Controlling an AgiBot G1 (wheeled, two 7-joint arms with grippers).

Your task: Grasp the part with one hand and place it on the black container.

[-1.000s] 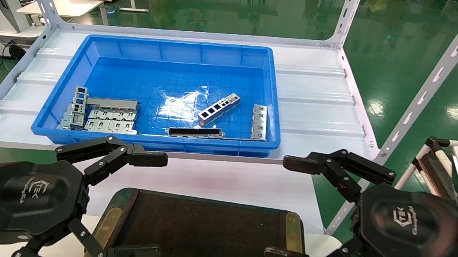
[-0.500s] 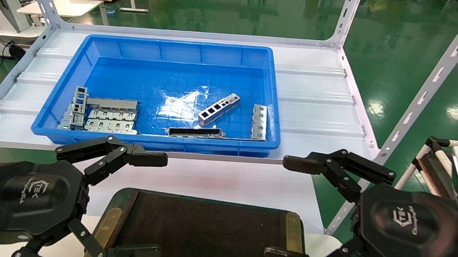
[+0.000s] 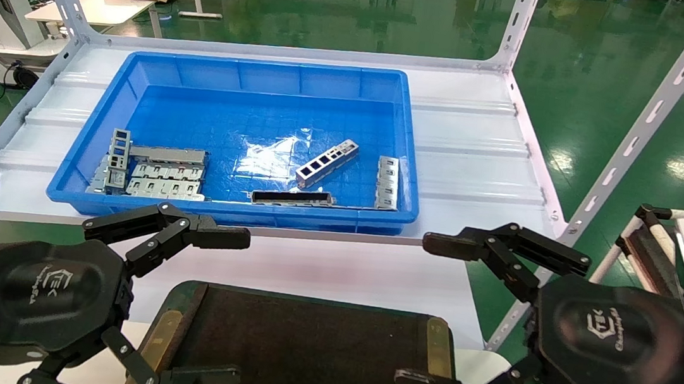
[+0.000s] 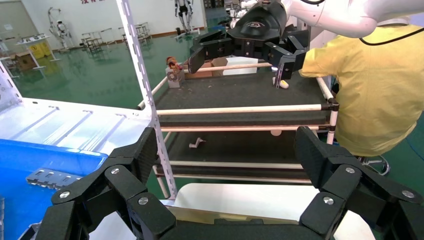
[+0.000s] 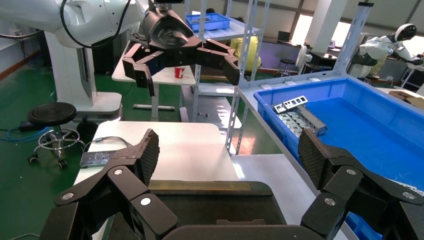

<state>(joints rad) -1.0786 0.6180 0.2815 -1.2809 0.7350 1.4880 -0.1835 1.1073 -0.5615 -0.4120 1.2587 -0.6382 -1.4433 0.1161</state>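
Note:
The part [image 3: 326, 163], a slim silver-grey bar with rectangular windows, lies slanted on the floor of the blue bin, right of its middle. The black container [image 3: 299, 353], a flat dark tray with a black rim and brass side strips, sits close in front of me, between my two grippers. It also shows in the right wrist view [image 5: 215, 205]. My left gripper [image 3: 231, 306] is open and empty at the tray's left edge. My right gripper [image 3: 421, 312] is open and empty at the tray's right edge. Both are well short of the bin.
The blue bin [image 3: 252, 74] stands on a white shelf. It also holds clustered grey brackets [image 3: 156, 172] at the left, a dark hollow frame [image 3: 292, 197] near the front wall and a bracket strip [image 3: 387, 183] at the right. Slotted shelf uprights [image 3: 641, 128] rise on the right.

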